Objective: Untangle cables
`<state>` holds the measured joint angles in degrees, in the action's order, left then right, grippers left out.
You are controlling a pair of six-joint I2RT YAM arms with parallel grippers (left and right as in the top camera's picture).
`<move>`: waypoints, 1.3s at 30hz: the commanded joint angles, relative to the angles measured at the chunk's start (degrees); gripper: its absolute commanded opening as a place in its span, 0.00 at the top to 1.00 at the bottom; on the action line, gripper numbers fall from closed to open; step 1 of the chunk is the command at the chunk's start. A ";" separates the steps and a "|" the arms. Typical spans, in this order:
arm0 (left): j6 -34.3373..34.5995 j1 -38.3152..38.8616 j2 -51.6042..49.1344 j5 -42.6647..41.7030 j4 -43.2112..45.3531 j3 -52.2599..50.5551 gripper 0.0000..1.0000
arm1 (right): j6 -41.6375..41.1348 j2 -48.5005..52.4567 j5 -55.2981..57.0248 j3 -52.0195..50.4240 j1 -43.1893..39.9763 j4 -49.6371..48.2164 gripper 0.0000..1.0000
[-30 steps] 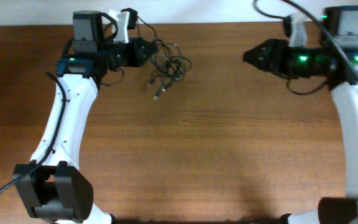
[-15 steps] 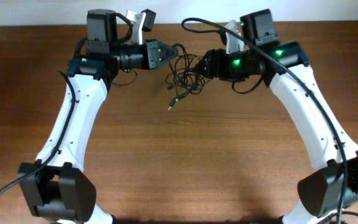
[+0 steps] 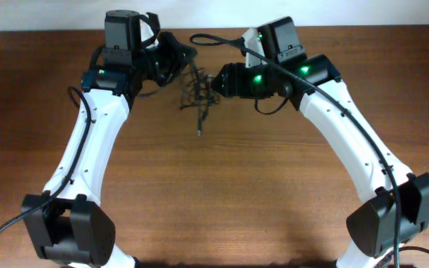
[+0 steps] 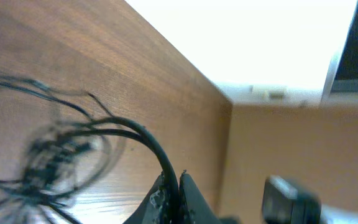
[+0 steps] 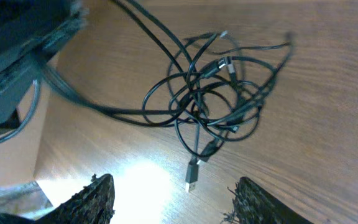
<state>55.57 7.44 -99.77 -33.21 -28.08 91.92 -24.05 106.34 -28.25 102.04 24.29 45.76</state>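
Observation:
The cables are a knotted clump of thin black cords hanging between my two grippers at the table's far middle, with one plug end dangling toward me. My left gripper is shut on a black cord of the clump and holds it lifted. The clump shows blurred in the left wrist view. My right gripper is open, right beside the clump. In the right wrist view the clump hangs ahead of the spread fingers, with a silvery plug between them.
The wooden table stretches toward me from the clump. Its far edge meets a white wall just behind both grippers. The thick arm cable loops over the right wrist.
The right gripper moved left and slightly toward me. The left gripper kept the clump lifted. The right gripper closed in on it from the right.

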 commanded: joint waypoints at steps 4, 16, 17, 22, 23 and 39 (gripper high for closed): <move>22.38 3.43 0.87 0.39 0.20 0.17 0.92 | 6.73 0.22 7.93 0.15 5.35 -4.61 0.37; 23.76 4.72 0.87 -0.98 0.39 0.17 0.78 | 3.87 0.50 19.08 0.15 5.99 -8.35 0.96; 19.69 4.61 0.87 1.51 0.37 0.17 0.76 | 3.37 0.46 18.99 0.15 5.75 -8.28 0.96; -11.34 4.61 0.87 6.71 -0.31 0.17 0.40 | -2.86 0.42 15.82 0.15 2.82 -5.95 0.96; -19.61 4.72 0.87 6.67 -1.18 0.17 0.40 | -2.86 0.42 14.14 0.15 2.10 -5.44 0.96; -53.51 10.16 -15.30 0.15 -12.07 0.15 0.64 | -2.82 0.42 8.33 0.15 0.00 -3.10 0.96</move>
<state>6.02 16.93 -112.75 -31.75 -39.94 91.94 -26.81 106.37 -19.00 102.04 24.25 42.96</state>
